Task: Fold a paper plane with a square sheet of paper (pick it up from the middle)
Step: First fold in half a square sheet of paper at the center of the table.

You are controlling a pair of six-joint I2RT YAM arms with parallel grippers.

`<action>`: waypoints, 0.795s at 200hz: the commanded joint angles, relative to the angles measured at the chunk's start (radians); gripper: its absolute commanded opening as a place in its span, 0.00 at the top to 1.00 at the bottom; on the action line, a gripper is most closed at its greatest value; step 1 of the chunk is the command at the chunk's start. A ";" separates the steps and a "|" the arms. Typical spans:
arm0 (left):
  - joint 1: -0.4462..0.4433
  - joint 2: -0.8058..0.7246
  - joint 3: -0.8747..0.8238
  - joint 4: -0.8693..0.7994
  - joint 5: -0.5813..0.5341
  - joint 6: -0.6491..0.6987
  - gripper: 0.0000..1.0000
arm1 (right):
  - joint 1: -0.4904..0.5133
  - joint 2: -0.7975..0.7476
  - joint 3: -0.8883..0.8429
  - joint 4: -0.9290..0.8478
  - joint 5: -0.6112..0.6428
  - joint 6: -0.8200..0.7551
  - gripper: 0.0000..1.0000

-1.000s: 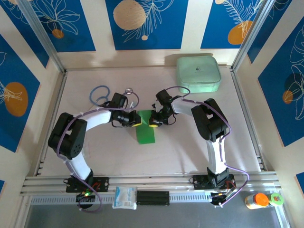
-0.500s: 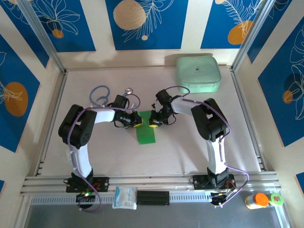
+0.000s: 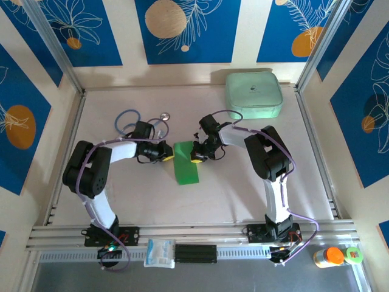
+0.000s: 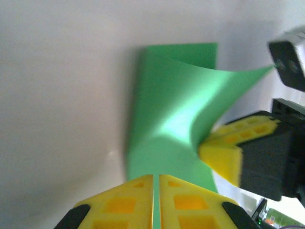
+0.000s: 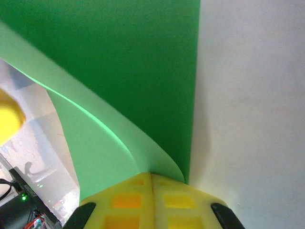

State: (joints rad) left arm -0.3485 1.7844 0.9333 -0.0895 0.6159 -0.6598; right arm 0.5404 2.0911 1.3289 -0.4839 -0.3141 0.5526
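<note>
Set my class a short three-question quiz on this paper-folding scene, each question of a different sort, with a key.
1. True or false: the mint-green zip case lies apart from the green paper sheet.
2. What is the right gripper shut on? A) a blue cable B) the green paper sheet C) nothing
3. Fill in: the left gripper is ___ on the sheet's edge.
Key: 1 true; 2 B; 3 shut.

arms [image 3: 275, 201]: white links, black joints | cables [image 3: 307, 219]: purple | tool pads [image 4: 128, 200]: yellow
</note>
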 commanded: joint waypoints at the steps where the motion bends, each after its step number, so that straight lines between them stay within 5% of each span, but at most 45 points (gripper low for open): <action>1: -0.049 0.005 0.054 0.007 -0.030 -0.043 0.88 | -0.008 0.151 -0.079 -0.153 0.334 -0.010 0.97; 76: -0.035 0.201 0.211 -0.135 -0.166 0.010 0.89 | -0.008 0.154 -0.083 -0.153 0.344 -0.015 0.97; 134: 0.106 0.161 0.111 -0.136 -0.161 0.048 0.89 | -0.012 0.155 -0.082 -0.154 0.354 -0.021 0.97; 159: 0.102 0.102 0.125 -0.134 -0.111 0.044 0.89 | -0.011 0.155 -0.083 -0.153 0.353 -0.022 0.97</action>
State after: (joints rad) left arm -0.2768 1.9350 1.0767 -0.1661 0.5507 -0.6441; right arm 0.5404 2.0911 1.3293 -0.4843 -0.3103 0.5488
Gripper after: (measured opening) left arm 0.114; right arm 0.055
